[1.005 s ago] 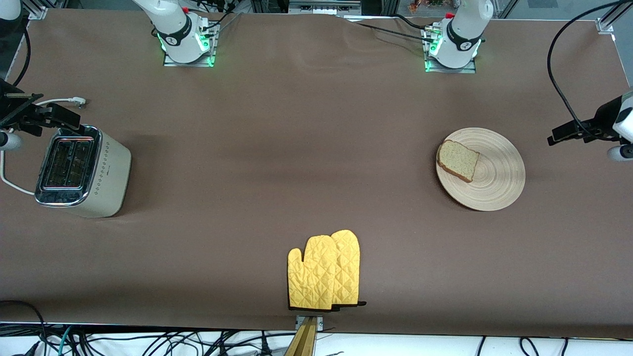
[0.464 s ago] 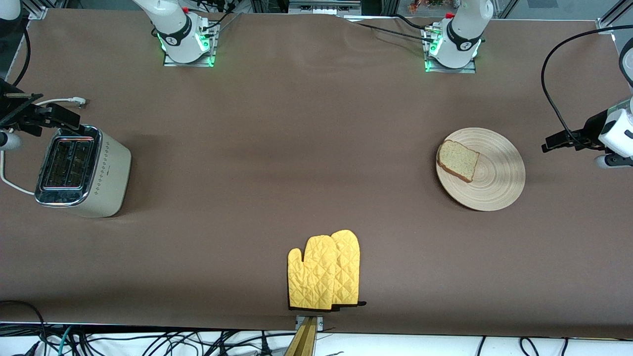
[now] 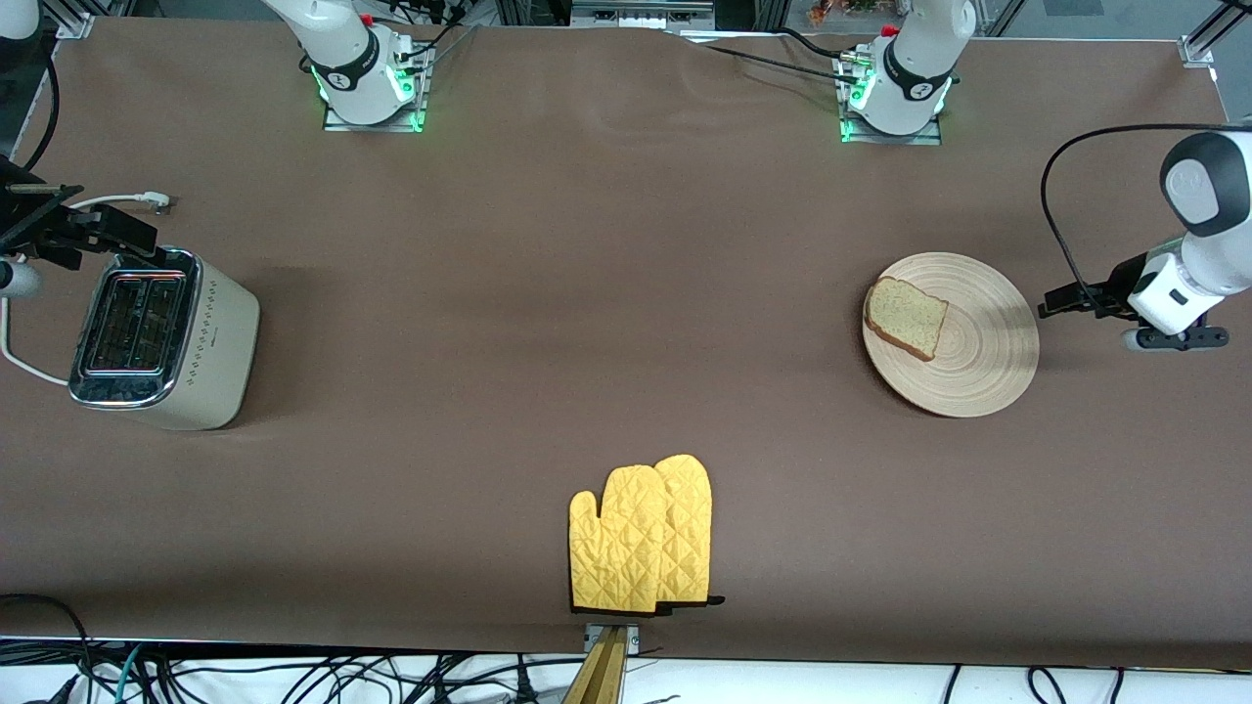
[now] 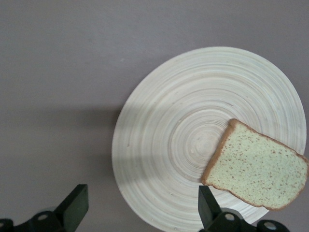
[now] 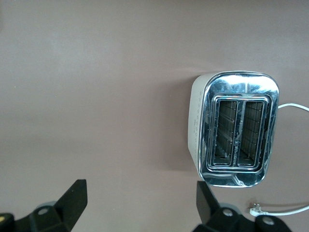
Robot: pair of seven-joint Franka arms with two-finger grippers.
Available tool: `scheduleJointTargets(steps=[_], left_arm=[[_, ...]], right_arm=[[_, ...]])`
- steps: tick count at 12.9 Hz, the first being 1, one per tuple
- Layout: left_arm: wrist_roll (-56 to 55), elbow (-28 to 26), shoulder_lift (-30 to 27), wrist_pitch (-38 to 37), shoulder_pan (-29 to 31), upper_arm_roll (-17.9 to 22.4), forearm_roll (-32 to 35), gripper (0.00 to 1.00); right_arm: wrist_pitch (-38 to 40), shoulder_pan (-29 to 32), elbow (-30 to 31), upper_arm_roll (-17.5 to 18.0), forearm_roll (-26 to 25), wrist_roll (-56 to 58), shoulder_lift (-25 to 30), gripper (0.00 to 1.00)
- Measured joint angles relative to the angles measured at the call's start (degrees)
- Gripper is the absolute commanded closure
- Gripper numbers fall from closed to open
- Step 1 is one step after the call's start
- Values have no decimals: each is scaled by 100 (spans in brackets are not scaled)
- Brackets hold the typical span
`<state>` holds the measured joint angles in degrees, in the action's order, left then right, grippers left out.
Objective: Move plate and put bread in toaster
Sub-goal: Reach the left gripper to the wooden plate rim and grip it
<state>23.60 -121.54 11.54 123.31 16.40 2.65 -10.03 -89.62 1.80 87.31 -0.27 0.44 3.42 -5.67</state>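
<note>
The pale wooden plate lies toward the left arm's end of the table, and the bread rests on its rim side facing the table's middle. In the left wrist view the plate and bread take up the right part of the picture. My left gripper hangs open over the plate's outer edge, its fingers holding nothing. The cream toaster with chrome slots stands at the right arm's end. Beside the toaster my right gripper waits open and empty, seen as.
A pair of yellow quilted oven mitts lies near the table's front edge, mid-table. The toaster's white cord loops off toward the table's end, and its plug lies loose on the brown cloth.
The left arm has swung in toward the plate, bringing its gripper close to the plate's outer rim. The right arm, plate, bread and toaster have not moved.
</note>
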Motion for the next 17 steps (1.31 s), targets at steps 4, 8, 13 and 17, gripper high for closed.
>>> scheduleJointTargets(steps=[4, 8, 13, 17], left_arm=[[2122, 126, 611, 78, 650, 62, -962, 0], [3345, 696, 1235, -581, 1114, 77, -1515, 0], [3596, 900, 1492, -2035, 1271, 74, -2096, 0], [4176, 1507, 1849, -2050, 1383, 195, -2098, 0]], right_arm=[[0, 22, -1, 0, 0, 0, 0, 0], [0, 24, -2, 0, 0, 0, -2, 0], [-1, 25, -3, 0, 0, 0, -2, 0], [-1, 26, -3, 0, 0, 0, -3, 0]])
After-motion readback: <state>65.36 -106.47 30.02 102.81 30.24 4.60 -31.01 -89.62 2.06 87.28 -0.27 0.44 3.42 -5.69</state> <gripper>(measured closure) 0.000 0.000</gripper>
